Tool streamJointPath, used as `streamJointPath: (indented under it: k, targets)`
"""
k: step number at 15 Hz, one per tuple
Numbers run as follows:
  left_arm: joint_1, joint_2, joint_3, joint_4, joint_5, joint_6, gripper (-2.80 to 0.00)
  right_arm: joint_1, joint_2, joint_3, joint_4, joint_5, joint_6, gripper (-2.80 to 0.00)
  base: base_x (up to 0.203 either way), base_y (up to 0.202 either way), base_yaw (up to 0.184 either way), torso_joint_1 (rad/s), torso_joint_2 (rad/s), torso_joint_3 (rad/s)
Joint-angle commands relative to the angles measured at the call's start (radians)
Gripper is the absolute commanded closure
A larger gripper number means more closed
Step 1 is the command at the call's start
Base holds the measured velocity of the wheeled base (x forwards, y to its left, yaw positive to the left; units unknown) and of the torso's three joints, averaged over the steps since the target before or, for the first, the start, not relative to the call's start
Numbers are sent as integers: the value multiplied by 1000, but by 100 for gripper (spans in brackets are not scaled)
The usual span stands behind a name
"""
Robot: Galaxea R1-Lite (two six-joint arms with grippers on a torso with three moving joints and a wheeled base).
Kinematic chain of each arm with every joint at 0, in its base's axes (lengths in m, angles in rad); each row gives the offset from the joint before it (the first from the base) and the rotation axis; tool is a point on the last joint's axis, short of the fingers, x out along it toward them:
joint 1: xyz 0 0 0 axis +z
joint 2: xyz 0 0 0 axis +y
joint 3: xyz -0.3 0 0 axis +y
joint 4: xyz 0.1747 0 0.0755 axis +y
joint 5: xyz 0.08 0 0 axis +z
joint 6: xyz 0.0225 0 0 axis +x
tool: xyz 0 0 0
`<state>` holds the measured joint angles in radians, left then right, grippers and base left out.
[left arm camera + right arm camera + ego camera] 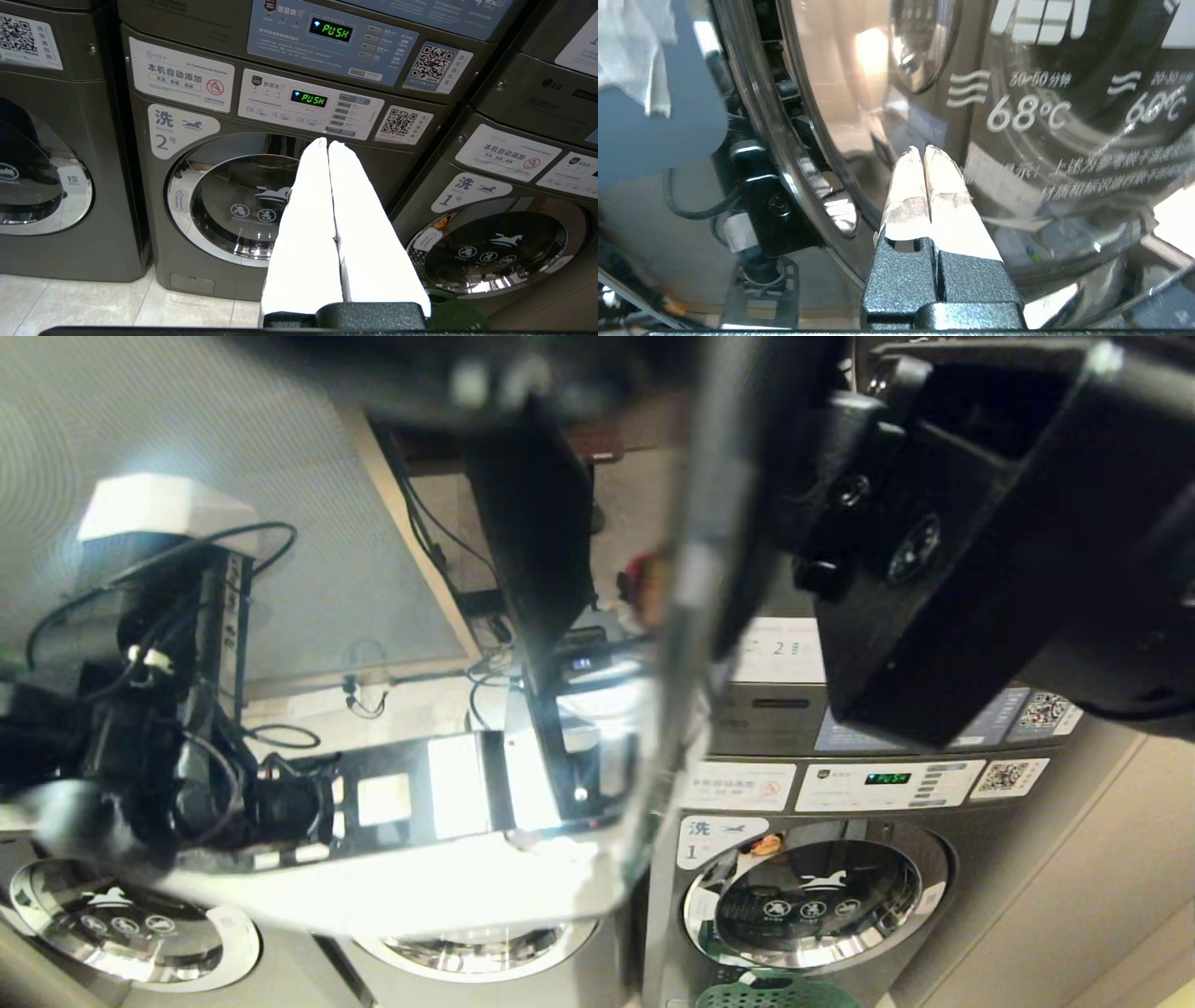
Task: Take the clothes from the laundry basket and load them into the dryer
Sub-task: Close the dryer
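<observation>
I hold the right gripper (923, 150) pressed shut and empty against the dryer door (1017, 140) glass – door-closing step, I judge – with the green laundry basket (780, 992) low at right, left gripper (328, 143) likewise shut, parked – next move requires a firm push.

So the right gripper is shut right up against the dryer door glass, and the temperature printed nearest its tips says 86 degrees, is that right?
Not quite. The right gripper is shut, close to the dryer door glass, though contact cannot be confirmed, but the nearest printed temperature reads 68°C, not 86. The right wrist view shows it.
</observation>
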<state>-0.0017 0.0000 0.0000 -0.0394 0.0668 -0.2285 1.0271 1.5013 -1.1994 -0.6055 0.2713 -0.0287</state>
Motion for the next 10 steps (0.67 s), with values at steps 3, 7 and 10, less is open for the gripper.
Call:
streamJointPath:
  k: [3, 7, 10]
  targets:
    - [2, 0, 31, -1, 1, -2, 0, 29, 81, -66, -8, 3, 0, 0, 0, 0, 0, 0, 0, 0]
    - [0, 1, 31, -1, 1, -2, 0, 66, 183, -153, -15, 4, 0, 0, 0, 0, 0, 0, 0, 0]
    - [0, 0, 31, -1, 1, -3, 0, 93, 307, -278, -17, 5, 1, 0, 0, 0, 0, 0, 0, 0]
